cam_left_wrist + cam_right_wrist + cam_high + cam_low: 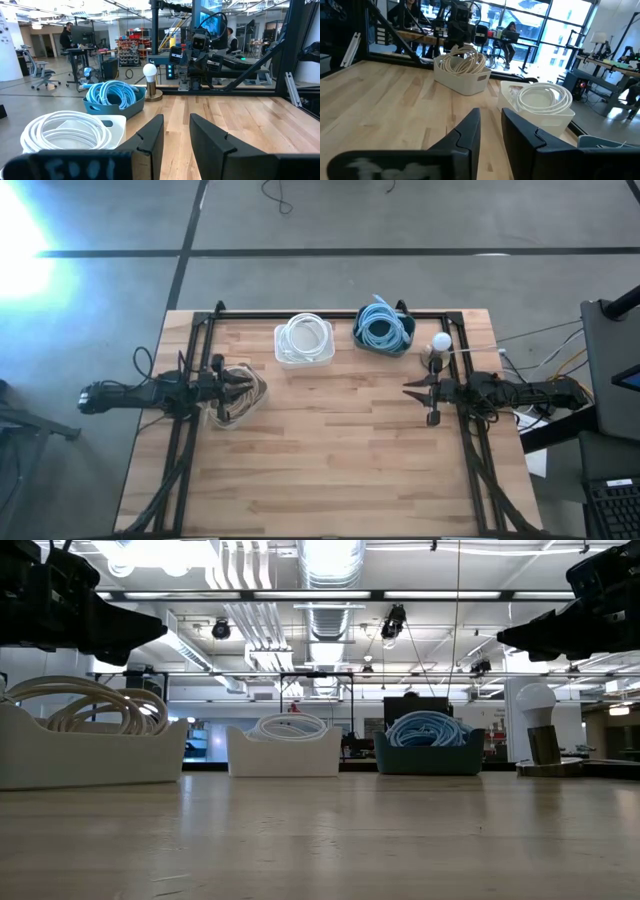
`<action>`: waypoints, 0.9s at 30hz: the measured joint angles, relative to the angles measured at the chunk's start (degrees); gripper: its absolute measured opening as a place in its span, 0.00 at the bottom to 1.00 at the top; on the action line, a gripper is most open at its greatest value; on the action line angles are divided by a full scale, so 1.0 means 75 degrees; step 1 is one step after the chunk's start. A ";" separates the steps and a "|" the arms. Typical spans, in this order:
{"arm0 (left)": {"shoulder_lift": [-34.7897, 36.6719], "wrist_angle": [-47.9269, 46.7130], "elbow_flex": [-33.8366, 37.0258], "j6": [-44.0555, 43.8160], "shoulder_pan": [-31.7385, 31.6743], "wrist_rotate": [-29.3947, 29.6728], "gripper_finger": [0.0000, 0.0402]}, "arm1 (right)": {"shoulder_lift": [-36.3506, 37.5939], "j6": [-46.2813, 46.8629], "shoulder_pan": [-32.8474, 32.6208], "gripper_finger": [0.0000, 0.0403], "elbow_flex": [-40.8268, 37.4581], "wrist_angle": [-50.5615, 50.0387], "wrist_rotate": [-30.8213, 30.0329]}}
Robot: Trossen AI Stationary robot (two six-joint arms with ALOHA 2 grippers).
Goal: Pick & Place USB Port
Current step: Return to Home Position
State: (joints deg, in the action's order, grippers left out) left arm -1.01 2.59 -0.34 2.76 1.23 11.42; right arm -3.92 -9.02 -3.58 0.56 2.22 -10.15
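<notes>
No USB port shows in any view. My left gripper [250,385] hovers level at the table's left side, above a white bin of beige cables [238,398]. Its fingers [152,132] stand a narrow gap apart with nothing between them. My right gripper [408,390] hovers level at the right side and points toward the table's middle. It is also slightly open and empty [490,117]. Both grippers hang well above the wood in the low view, the left [150,632] and the right [505,638].
A white bin of white cable [304,342] and a blue bin of blue cable [382,330] stand side by side on the table's far edge. A light bulb on a round base [441,342] stands at the far right. A black frame [330,313] borders the table.
</notes>
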 joint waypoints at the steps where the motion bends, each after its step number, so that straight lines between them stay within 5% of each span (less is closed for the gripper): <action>1: 0.0001 0.0000 0.0000 -0.0003 0.0002 0.0000 0.25 | 0.0000 0.0000 0.0000 0.18 0.0000 0.0000 -0.0001; 27: -0.0001 0.0000 0.0000 -0.0001 0.0006 0.0000 0.25 | 0.0000 0.0000 -0.0001 0.22 0.0000 0.0000 -0.0001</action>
State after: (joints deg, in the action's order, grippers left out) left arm -1.02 2.59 -0.34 2.76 1.28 11.42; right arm -3.92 -9.02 -3.59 0.56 2.22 -10.16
